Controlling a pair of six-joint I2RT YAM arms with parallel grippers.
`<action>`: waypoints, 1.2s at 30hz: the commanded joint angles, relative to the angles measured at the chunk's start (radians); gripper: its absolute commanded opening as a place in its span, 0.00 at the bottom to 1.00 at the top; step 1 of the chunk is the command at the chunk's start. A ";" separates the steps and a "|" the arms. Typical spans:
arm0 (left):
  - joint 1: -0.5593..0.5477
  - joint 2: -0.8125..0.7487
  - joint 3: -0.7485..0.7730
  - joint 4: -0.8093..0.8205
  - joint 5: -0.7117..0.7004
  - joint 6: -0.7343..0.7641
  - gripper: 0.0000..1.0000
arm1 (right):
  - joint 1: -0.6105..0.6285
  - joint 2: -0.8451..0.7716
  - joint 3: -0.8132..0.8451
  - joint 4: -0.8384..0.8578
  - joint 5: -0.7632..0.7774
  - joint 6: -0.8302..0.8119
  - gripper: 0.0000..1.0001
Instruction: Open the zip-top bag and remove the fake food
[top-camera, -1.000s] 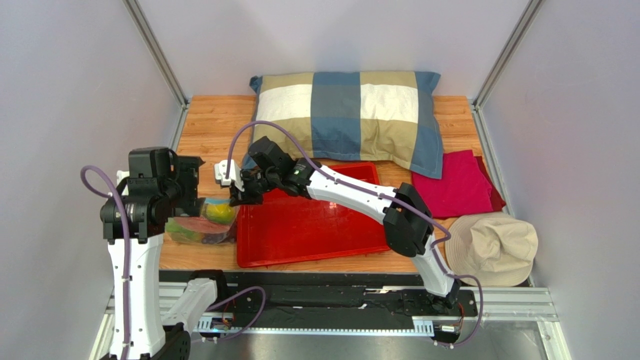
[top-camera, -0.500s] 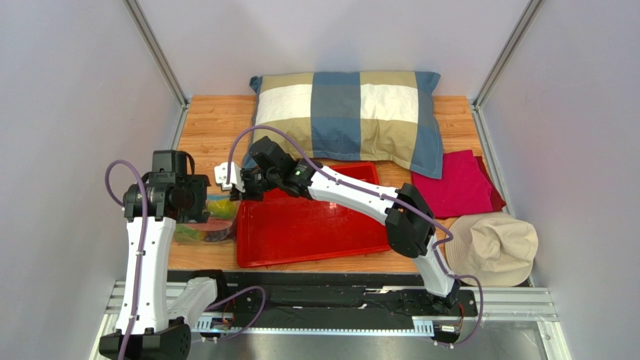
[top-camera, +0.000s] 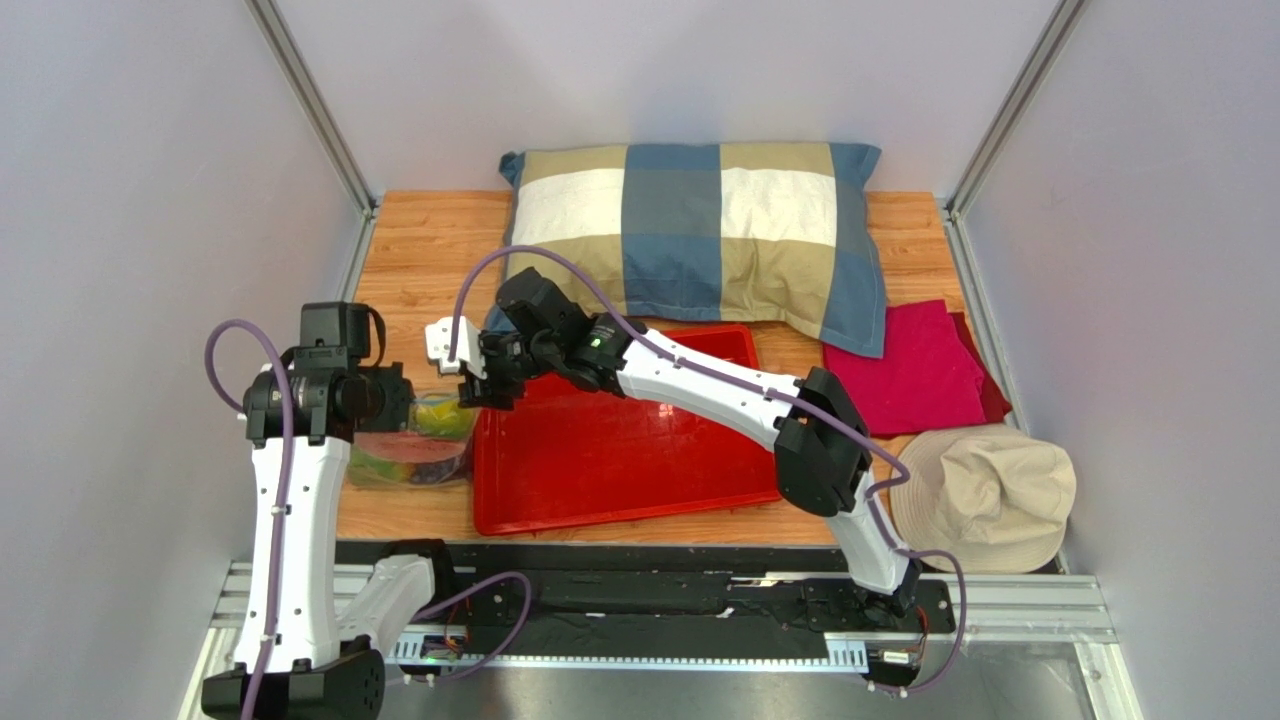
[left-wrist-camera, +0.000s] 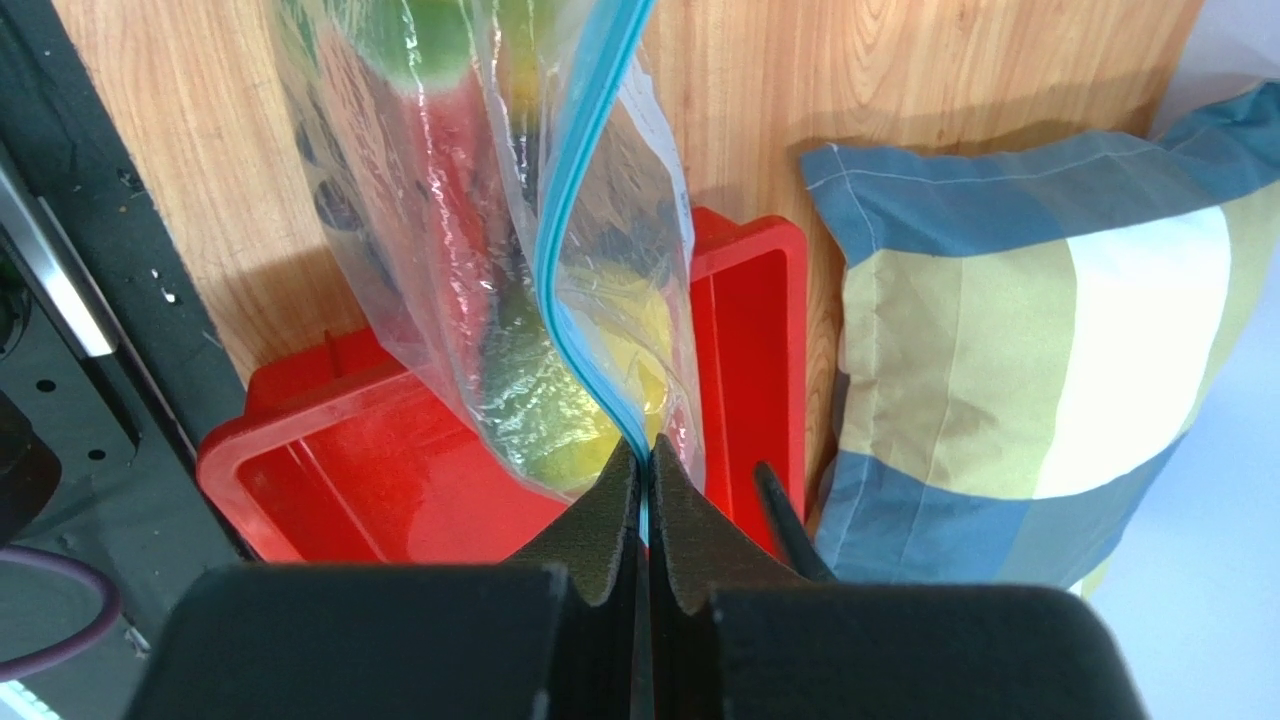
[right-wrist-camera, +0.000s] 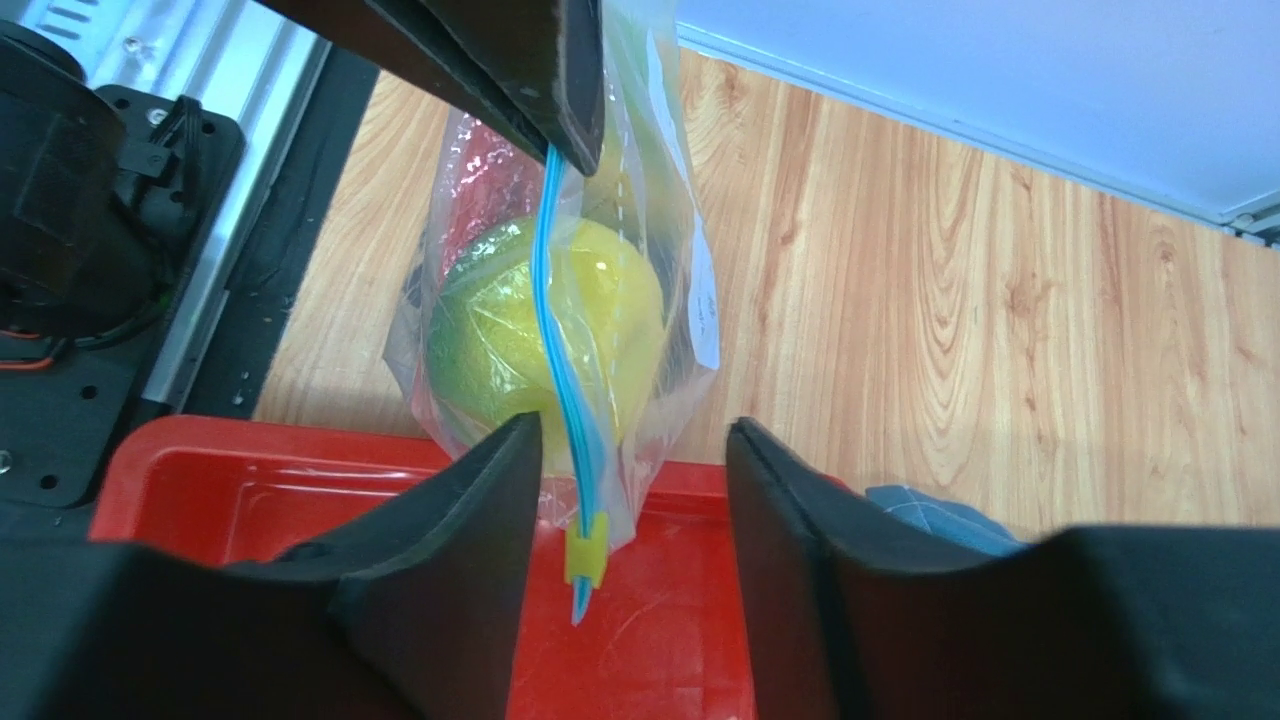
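With the left claw (left-wrist-camera: 646, 468) pinched shut on the blue zip strip (right-wrist-camera: 553, 323) of the clear crinkly zip-top bag (left-wrist-camera: 436, 225), the part-open right claw (right-wrist-camera: 631, 438) should close squarely on the small yellow tab (right-wrist-camera: 586, 552) and pull steadily.

- Clear crinkly plastic zip-top bag (left-wrist-camera: 436, 255), blue zip strip (left-wrist-camera: 579, 225) along one edge, yellow slider (right-wrist-camera: 583, 555) at its end.
- Plastic toy food inside: yellow-green round fruit (right-wrist-camera: 549, 323), red piece (left-wrist-camera: 451, 165).
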 joint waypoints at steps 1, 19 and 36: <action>0.010 -0.052 0.040 -0.224 0.004 0.029 0.00 | -0.047 -0.107 -0.030 0.110 -0.038 0.222 0.55; 0.010 -0.267 -0.009 -0.123 0.107 -0.129 0.00 | -0.095 -0.207 -0.483 0.760 -0.322 0.722 0.55; 0.008 -0.241 0.009 -0.123 0.105 -0.114 0.00 | -0.084 -0.155 -0.561 0.920 -0.267 0.776 0.43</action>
